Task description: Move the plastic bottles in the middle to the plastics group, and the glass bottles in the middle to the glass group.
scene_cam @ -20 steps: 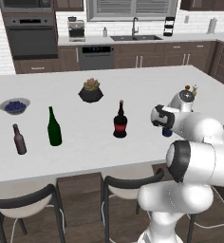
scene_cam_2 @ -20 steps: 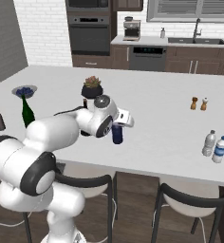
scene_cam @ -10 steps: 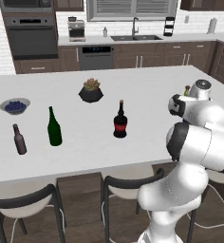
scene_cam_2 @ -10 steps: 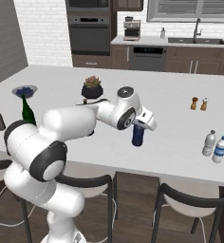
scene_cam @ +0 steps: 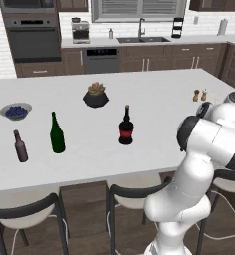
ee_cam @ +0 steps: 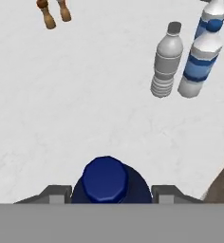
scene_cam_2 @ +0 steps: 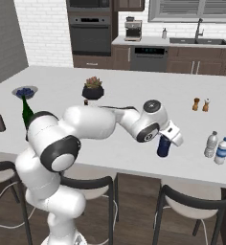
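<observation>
Far over on the left of the white counter point(scene_cam: 154, 94) stand the small brown bottle point(scene_cam: 21, 146) and the tall green bottle point(scene_cam: 57, 133), close together. That is my glass group. Near the middle, well apart from them, the dark bottle with the red label point(scene_cam: 126, 126) stands upright by itself. It has not joined the glass group yet, so that job is left for me.

Next along comes my hand point(scene_cam_2: 166, 142). It is closed on the dark blue bottle point(scene_cam_2: 163, 146). From my hand camera I look down on its blue cap point(ee_cam: 105, 178), with one finger point(ee_cam: 54, 193) on each side of the bottle. I cannot tell if the bottle is lifted or just touching the counter.

On the right, near the counter's end, stand a grey bottle point(ee_cam: 166, 60) and a clear bottle with blue bands point(ee_cam: 199, 66), just beside each other. I think this is the plastics group. My blue bottle is near them but not beside them yet.

So I judge this blue bottle is partway there. I need to bring it next to those two, let go, and then fetch the red-label bottle.
</observation>
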You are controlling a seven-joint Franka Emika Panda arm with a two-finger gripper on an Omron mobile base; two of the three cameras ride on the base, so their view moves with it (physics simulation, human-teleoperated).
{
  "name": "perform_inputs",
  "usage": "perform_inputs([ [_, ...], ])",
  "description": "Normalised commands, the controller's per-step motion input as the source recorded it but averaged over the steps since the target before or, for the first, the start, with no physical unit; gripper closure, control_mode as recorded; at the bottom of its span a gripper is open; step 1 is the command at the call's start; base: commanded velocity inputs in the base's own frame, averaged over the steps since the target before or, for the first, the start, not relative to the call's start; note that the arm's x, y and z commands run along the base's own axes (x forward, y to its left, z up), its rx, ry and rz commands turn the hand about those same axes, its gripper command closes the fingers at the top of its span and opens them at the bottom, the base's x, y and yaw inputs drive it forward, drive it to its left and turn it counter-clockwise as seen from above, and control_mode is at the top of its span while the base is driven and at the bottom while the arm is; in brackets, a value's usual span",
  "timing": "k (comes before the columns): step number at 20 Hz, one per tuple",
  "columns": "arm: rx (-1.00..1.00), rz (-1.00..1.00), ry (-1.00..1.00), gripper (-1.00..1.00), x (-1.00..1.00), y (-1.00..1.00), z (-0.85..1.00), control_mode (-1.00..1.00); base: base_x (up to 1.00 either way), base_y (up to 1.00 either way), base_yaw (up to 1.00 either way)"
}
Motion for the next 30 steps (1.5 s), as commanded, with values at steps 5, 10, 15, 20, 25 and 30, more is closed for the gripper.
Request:
perform_inputs([
  [5,0.05,-0.18,0.00,1.00,-0.43,-1.00,0.00,-1.00,0.00,0.00,0.00],
  [10,0.03,-0.04,0.00,1.00,-0.53,-0.86,0.00,-1.00,0.00,0.00,0.00],
  [15,0.00,0.00,-0.02,1.00,-0.30,-0.84,-0.10,-1.00,0.00,0.00,0.00],
  [20,0.00,0.00,-0.04,1.00,-0.03,-0.76,-0.18,-1.00,0.00,0.00,0.00],
  [25,0.00,0.00,-0.02,1.00,0.00,-0.56,-0.19,-1.00,0.00,0.00,0.00],
  [30,0.00,0.00,0.00,1.00,0.20,-0.34,0.01,-1.00,0.00,0.00,0.00],
])
